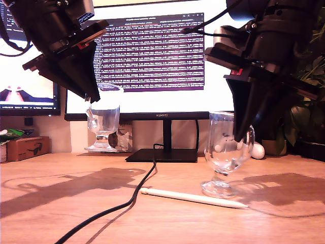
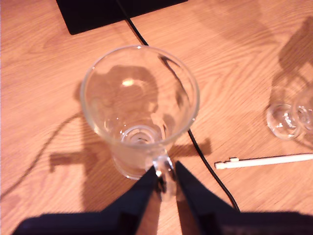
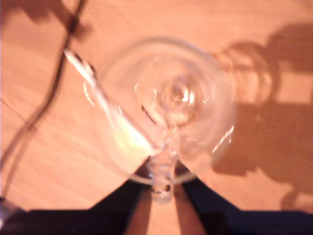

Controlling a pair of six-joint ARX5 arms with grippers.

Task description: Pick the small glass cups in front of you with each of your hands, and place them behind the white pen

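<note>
The first clear glass footed cup (image 1: 104,122) is seen at the exterior view's left, held in the air to the left of the slim white pen (image 1: 193,197). Its side handle is clamped between the closed fingers of my first gripper (image 1: 93,97). The second clear glass footed cup (image 1: 226,147) stands at the exterior view's right, its round foot just behind the pen, with its handle pinched in the fingers of my second gripper (image 1: 238,134). Whether the second cup's foot is touching the wooden bench (image 1: 51,213) cannot be told for certain.

The placing step is judged to be nearly done for the second cup only. Once behind the pen, each cup should be lowered straight down and kept upright until its foot is flat on the bench, and only then should the fingers be opened, slowly, so that the handle is not dragged. The second cup's foot should be kept off the pen, which could be rolled by a nudge.

The height of the cups against the bench is shown only by the exterior view. The grip itself is shown better from the wrists: in the first wrist view the handle is seen between the finger tips (image 2: 165,178), with the black cable (image 2: 205,156) passing beside that cup. The second wrist view is blurred, yet the pen (image 3: 83,73) is seen through the glass there.
</note>
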